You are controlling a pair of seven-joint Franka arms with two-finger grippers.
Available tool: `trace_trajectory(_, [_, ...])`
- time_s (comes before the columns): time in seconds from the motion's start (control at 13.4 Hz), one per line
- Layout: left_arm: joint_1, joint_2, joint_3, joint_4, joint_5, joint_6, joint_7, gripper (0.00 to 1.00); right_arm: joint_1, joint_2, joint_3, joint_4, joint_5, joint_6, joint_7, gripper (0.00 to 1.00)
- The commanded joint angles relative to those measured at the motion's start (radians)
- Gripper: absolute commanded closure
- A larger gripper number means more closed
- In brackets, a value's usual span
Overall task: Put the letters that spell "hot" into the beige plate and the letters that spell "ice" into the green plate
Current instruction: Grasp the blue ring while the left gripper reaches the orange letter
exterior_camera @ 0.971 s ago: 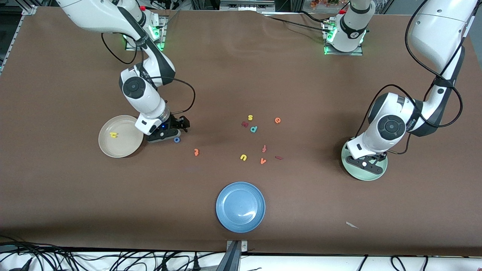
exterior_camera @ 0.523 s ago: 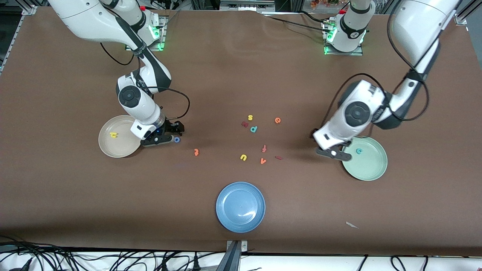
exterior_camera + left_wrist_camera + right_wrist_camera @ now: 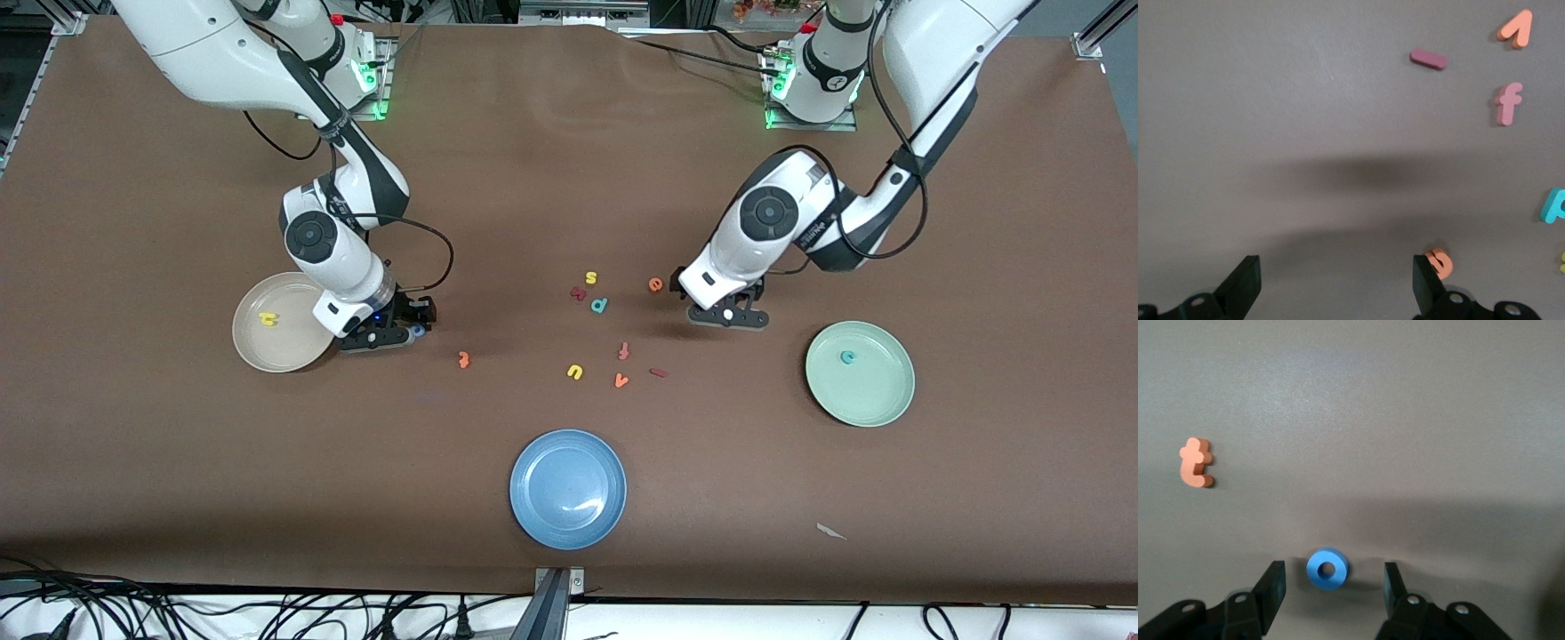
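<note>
Now the left end effector (image 3: 727, 315), fingers apart, has left the green plate (image 3: 880, 404) (right end effector (image 3: 1330, 587) straddles blue o (image 3: 1327, 569)).

Brown matte table (image 3: 569, 178) filling nearly the whole front view, faintly creased near the top edge, with soft dark shadows pooled on it. Along the bottom, a white strip (image 3: 800, 618) strewn with black cables (image 3: 107, 604), and 1 metal bracket (image 3: 558, 582) at the table's middle edge. Along the top, aluminium frame bars (image 3: 1098, 31) at the corners, 2 green lights (image 3: 378, 84) glowing on mounting plates, dark clutter above; 1 pale scrap (image 3: 831, 532) lying near the bottom edge.
</note>
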Motion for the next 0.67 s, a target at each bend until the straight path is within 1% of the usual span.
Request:
trace_trajectory(0.0, [-0.033,-0.053,-0.005,-0.104,0.063,0.094,-0.143,0.00,-0.003,0.038,0.002,0.039,-0.009,0.004,0.024,0.32])
trace_trajectory(0.15, [-0.090,-0.013,-0.005,-0.097,0.173,0.101,-0.315,0.00,-0.001,0.052,-0.001,0.053,-0.008,0.004,0.036,0.38])
trace_trajectory(0.3, [-0.128,0.061,0.002,-0.043,0.244,0.098,-0.417,0.01,0.003,0.052,-0.001,0.055,-0.014,0.004,0.061,0.39])
trace_trajectory(0.37, [-0.144,0.090,0.007,-0.006,0.248,0.085,-0.429,0.03,0.007,0.053,0.000,0.053,-0.014,0.004,0.062,0.38])
trace_trajectory(0.6, [-0.205,0.161,0.044,0.095,0.246,0.023,-0.434,0.05,0.016,0.055,0.000,0.053,-0.011,0.004,0.065,0.39])
